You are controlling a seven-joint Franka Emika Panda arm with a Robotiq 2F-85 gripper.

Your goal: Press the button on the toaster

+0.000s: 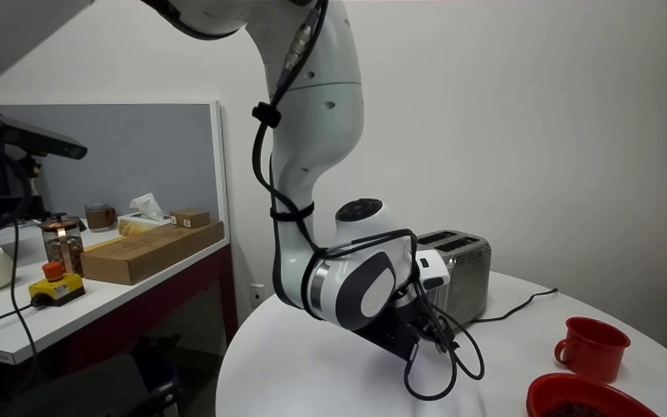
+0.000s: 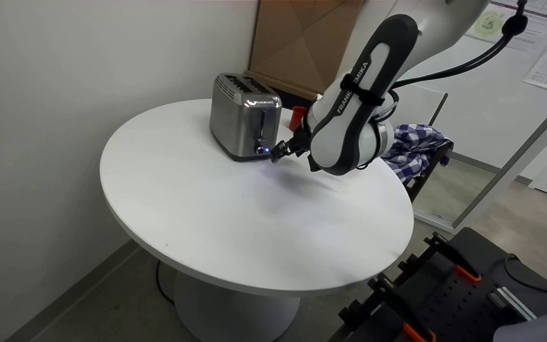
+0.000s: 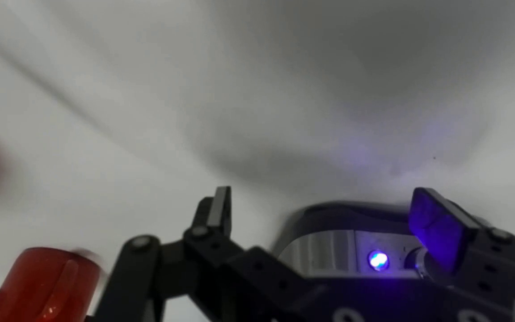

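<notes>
Gripper (image 3: 322, 193): jaws well apart, nothing held. Fingers (image 3: 438, 230) 2, one lit blue; can't tell if touching toaster (image 2: 242, 118). Blue light (image 3: 378, 260) 1, prob. the btn: betw. fingers in wrist view, nearer the lit one. Knob (image 2: 259, 150) 1, right beside light.

Toaster upright on table (image 2: 235, 228), ctrl end (image 2: 254, 128) twd. gripper.

Step, my read: line-up for press. To do well: bring fingers tog. into one blunt tip, centre on light, go in square to ctrl end, short soft push, straight back off. Keep off knob; hard shove cd. slide toaster.

Count: toaster 1, slots (image 2: 239, 84) 2; red mug (image 1: 597, 353) 1; bowl (image 1: 605, 391) 1. Far, on desk (image 1: 102, 292): e-stop (image 1: 55, 286) 1, brown boxes (image 1: 148, 252) 2, tissue box (image 1: 136, 223) 1.
</notes>
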